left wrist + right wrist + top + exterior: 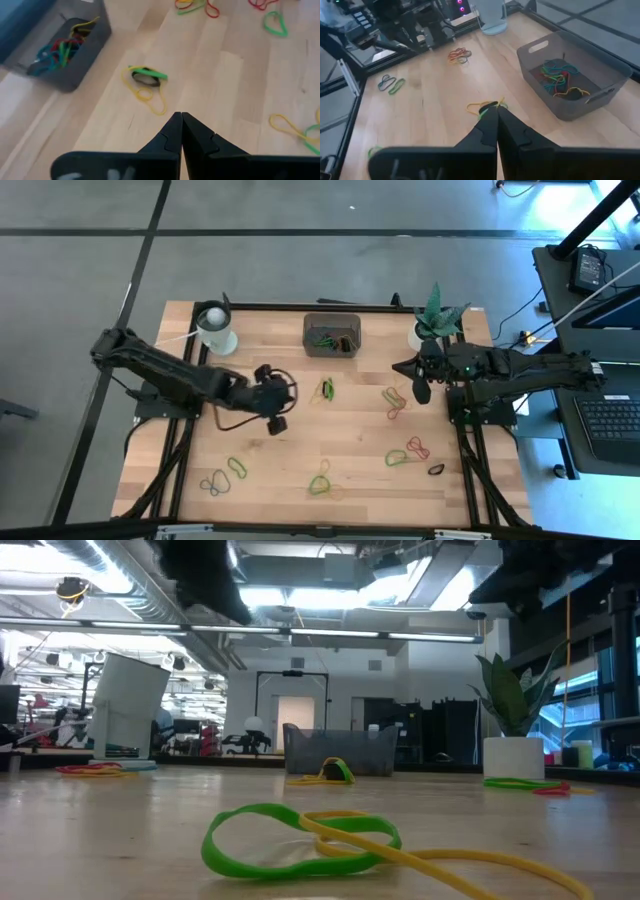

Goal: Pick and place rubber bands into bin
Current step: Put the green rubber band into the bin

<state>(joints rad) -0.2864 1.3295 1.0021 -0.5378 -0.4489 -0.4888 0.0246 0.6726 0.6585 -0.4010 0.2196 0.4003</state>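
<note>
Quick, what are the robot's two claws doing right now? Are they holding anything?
Left gripper: jaws shut, holding nothing, above the table.
Right gripper: jaws shut, no rubber band seen between them.

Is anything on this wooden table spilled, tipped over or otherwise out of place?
Nothing is damaged or tipped. The small thin coloured rubber bands lie scattered across the light wooden table, while some already sit in the dark grey rectangular bin. The white round cup and the white plant pot stand upright.
</note>
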